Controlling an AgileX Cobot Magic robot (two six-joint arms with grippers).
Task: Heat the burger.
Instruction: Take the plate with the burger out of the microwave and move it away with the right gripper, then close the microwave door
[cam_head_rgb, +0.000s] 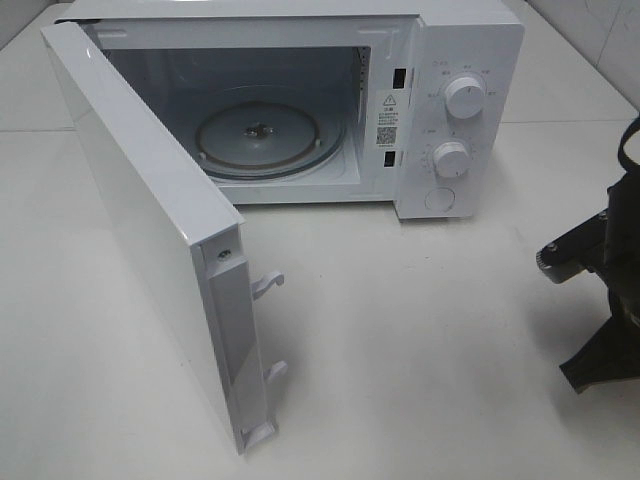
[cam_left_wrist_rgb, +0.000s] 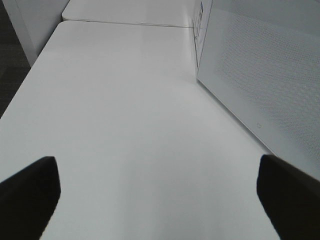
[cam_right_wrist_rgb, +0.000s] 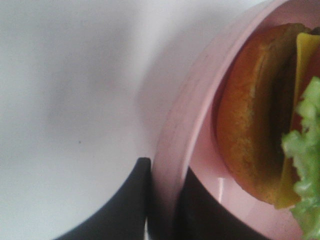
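The burger (cam_right_wrist_rgb: 255, 115), with a brown bun, yellow cheese and green lettuce, lies on a pink plate (cam_right_wrist_rgb: 190, 110) in the right wrist view. My right gripper (cam_right_wrist_rgb: 165, 170) is shut on the plate's rim, one finger outside it and one inside. Only part of the right arm (cam_head_rgb: 600, 290) shows at the right edge of the exterior high view, and the burger is out of view there. My left gripper (cam_left_wrist_rgb: 157, 165) is open over bare white table with nothing between its fingers (cam_left_wrist_rgb: 30, 195).
The white microwave (cam_head_rgb: 470, 60) stands at the back of the table. Its door (cam_head_rgb: 130, 210) is swung wide open toward the front left, and the glass turntable (cam_head_rgb: 265, 135) inside is bare. The door's outer face (cam_left_wrist_rgb: 260, 75) stands close beside my left gripper.
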